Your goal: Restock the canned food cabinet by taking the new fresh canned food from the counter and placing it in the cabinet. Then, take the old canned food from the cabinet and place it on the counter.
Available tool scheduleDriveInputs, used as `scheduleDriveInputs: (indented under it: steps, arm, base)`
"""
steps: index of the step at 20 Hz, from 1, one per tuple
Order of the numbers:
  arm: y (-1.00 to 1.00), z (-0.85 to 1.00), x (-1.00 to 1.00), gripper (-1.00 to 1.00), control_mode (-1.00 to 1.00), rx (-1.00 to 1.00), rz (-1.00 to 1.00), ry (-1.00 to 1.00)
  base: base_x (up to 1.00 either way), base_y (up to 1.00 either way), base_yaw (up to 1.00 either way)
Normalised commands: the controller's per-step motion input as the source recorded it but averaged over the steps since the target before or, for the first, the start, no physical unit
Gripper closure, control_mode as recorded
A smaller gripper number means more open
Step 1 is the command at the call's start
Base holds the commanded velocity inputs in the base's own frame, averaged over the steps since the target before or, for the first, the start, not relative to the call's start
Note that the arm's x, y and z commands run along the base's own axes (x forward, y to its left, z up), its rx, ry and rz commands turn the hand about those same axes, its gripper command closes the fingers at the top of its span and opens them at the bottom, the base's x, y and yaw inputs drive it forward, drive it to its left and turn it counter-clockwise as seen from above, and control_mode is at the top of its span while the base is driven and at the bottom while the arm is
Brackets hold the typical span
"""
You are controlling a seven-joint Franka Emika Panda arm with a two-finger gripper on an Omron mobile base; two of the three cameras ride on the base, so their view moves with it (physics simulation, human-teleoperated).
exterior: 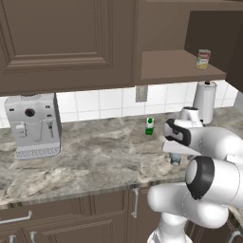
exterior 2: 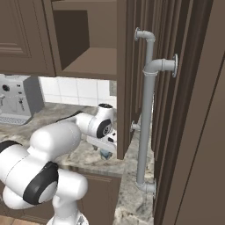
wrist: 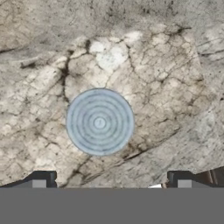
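Observation:
The new fresh canned food (wrist: pixel 99 122) stands upright on the counter (exterior: pixel 95 152), its ringed blue-grey lid facing the hand camera. My gripper (wrist: pixel 112 181) hovers straight above it, open, with the fingertips (wrist: pixel 41 180) spread wider than the can and nothing between them. From the base, the same can (exterior: pixel 176 160) peeks out under my hand near the counter's front edge, and it shows again (exterior 2: pixel 106 154) in the right base view. The old canned food (exterior: pixel 203 59), red and yellow, stands on the shelf of the open cabinet (exterior: pixel 175 66), up and to the right.
A green-and-white bottle (exterior: pixel 149 126) stands on the counter behind the can. A paper towel roll (exterior: pixel 205 101) is at the back right, a coffee machine (exterior: pixel 33 124) at the left. An open cabinet door edge and a grey pipe (exterior 2: pixel 147 110) stand close on the right.

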Motion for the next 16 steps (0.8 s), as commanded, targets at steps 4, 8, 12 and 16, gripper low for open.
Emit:
scheduleDriveInputs:
  steps: [4,8,12,16]
  arm:
    - [0.10,-0.15,0.23,-1.00,-1.00,-0.02,0.00,-0.06]
    - [0.02,-0.28,0.16,-1.00,-1.00,-0.03,0.00,-0.06]
    - [0.00,-0.29,0.07,-1.00,-1.00,-0.04,0.00,-0.05]
    - [0.00,-0.21,0.00,-1.00,-1.00,-0.04,0.00,-0.03]
  base:
    - [0.00,0.00,0.00]
    - [0.00,0.00,0.00]
    - [0.00,0.00,0.00]
    - [0.00,0.00,0.00]
